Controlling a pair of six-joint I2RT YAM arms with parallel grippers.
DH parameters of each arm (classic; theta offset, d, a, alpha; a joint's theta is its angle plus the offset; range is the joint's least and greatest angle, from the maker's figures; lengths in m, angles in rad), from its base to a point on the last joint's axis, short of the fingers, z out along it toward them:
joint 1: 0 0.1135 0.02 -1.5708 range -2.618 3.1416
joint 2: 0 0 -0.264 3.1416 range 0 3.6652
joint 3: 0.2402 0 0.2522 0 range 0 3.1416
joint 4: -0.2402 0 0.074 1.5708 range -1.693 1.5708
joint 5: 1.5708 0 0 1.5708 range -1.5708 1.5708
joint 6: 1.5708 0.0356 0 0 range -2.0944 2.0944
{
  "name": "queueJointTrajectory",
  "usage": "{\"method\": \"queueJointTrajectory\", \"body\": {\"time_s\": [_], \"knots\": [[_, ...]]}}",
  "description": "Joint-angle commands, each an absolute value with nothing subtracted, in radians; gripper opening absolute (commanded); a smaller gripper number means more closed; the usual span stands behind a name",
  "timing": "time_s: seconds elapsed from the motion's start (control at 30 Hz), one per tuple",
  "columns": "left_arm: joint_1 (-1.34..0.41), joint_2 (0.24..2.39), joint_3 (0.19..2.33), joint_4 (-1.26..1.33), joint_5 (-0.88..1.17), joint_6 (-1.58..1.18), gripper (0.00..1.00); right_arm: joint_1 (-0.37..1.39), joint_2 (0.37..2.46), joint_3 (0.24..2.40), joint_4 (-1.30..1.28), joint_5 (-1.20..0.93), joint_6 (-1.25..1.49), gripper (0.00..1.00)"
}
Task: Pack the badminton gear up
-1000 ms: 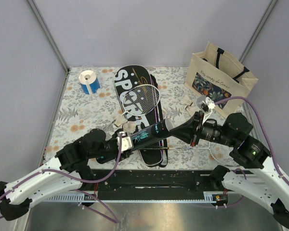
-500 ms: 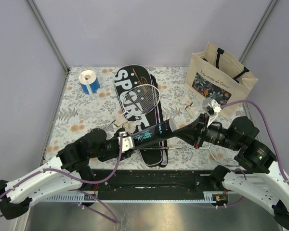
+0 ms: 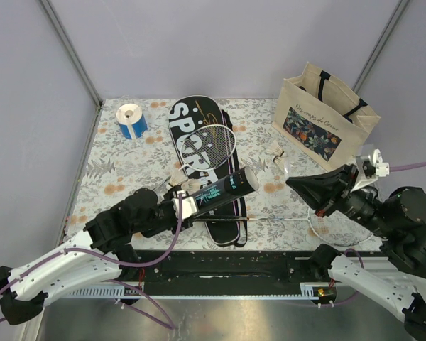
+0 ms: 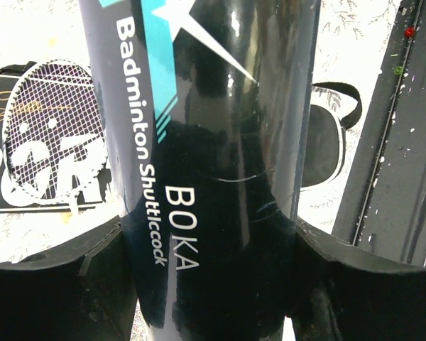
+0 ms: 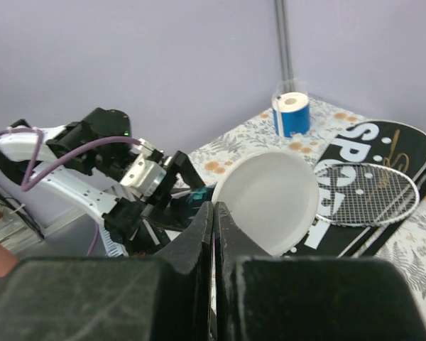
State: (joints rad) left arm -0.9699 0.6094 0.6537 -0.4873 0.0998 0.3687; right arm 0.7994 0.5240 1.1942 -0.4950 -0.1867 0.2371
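The left fingers [image 3: 187,207] stood partly spread and clamped on the near end of the black shuttlecock tube [image 3: 220,190], one finger on each side of it in the left wrist view. The tube slanted away to the right, crossing over the narrow end of the black SPORT case [image 3: 188,131], its open end facing the right arm. The right fingers [image 3: 295,184] were pressed fully together, holding the tube's white cap by its edge, and pointed towards that open end from a short way off.

A white-framed racket [image 3: 214,144] lay on the case, just behind the tube. Two feather shuttlecocks [image 3: 176,173] sat on the floral bench [image 3: 121,170] beside the case, close to the tube's gripped end, and a third [image 3: 277,150] lay near the beige tote bag [image 3: 323,114] at the back right. A thin racket shaft [image 3: 277,221] ran along the bench's near edge, passing under the right arm. The blue-and-white tape roll [image 3: 131,121] stood at the back left, well apart.
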Motion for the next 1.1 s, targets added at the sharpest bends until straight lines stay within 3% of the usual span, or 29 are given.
{"method": "queueJointTrajectory", "body": {"time_s": [0.0,0.4,0.6,0.87,1.07], "knots": [[-0.968,0.594,0.681,-0.434,0.049,0.357,0.0,0.798,0.56,1.148,-0.511,-0.048,0.218,0.0],[-0.968,0.489,0.73,-0.336,-0.538,0.213,0.0,0.798,0.764,0.79,-0.345,0.356,0.325,0.0],[-0.968,0.439,0.785,-0.438,-0.598,0.068,0.0,0.798,0.905,0.597,-0.131,0.38,0.373,0.03],[-0.968,0.359,0.744,-0.506,-0.62,-0.008,0.0,0.787,1.176,0.554,-0.011,0.382,0.382,0.11],[-0.968,0.308,0.695,-0.503,-0.656,-0.008,0.0,0.779,1.238,0.561,0.029,0.358,0.436,0.28]]}}
